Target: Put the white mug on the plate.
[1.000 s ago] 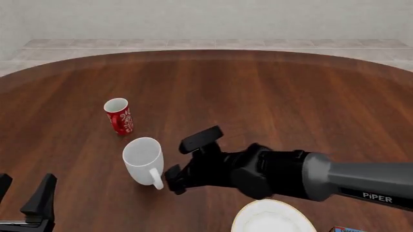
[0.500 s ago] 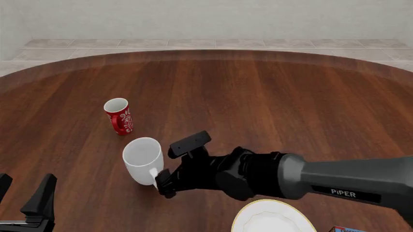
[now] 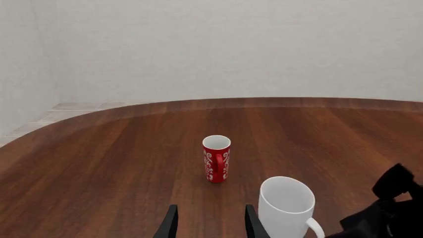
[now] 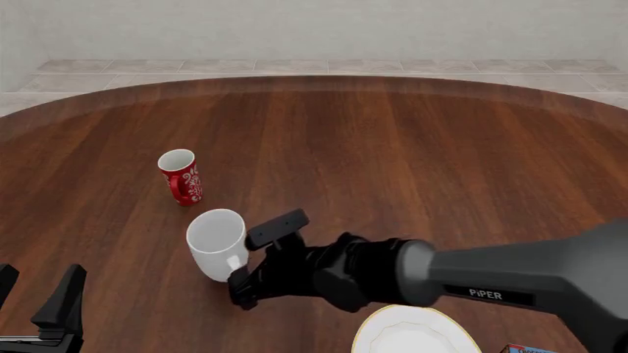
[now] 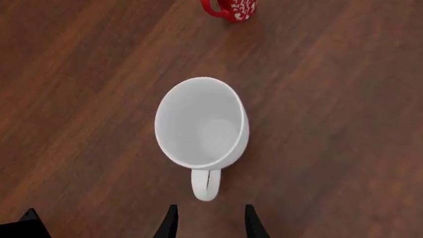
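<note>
Mug (image 5: 202,125), white, glossy, rigid, likely slippery, stands upright on counter (image 4: 412,162) left of plate (image 4: 412,334). My right gripper (image 5: 206,225), fingers parted, faces its handle (image 5: 205,184); I judge that the best hold.

My right gripper (image 4: 257,259) reaches low over the wooden surface (image 4: 412,162), jaws spread beside the upright white mug (image 4: 218,243). The red cup (image 4: 181,176) stands just beyond it. The plate (image 4: 412,332) lies under my arm. My left gripper (image 4: 37,298) waits apart.
</note>
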`<state>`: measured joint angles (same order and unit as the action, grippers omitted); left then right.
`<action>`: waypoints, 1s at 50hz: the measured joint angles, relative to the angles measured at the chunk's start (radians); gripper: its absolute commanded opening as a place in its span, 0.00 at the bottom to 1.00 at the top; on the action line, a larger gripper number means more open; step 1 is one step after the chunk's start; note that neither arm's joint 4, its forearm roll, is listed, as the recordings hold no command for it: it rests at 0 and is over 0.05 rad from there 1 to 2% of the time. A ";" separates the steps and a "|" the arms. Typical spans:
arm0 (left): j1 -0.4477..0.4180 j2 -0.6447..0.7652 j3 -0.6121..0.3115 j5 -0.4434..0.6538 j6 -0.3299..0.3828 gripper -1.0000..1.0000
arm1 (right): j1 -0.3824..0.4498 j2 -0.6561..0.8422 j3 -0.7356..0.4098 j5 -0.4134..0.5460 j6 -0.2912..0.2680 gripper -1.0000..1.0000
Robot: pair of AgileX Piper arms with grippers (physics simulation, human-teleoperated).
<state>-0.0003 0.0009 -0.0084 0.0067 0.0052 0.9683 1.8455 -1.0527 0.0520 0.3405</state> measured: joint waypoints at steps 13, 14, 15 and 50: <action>0.000 0.000 0.000 0.000 0.000 1.00 | 0.010 0.032 -0.017 -0.007 0.007 1.00; 0.000 0.000 0.000 0.000 0.000 1.00 | 0.011 0.034 -0.018 -0.007 0.007 1.00; 0.000 0.000 0.000 0.000 0.000 1.00 | 0.011 0.036 -0.020 -0.007 0.007 1.00; 0.000 0.000 0.000 0.000 0.000 1.00 | 0.017 0.108 -0.081 -0.002 0.010 1.00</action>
<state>-0.0003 0.0009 -0.0084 0.0067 0.0052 0.9858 1.9540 -1.1335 0.0495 0.3509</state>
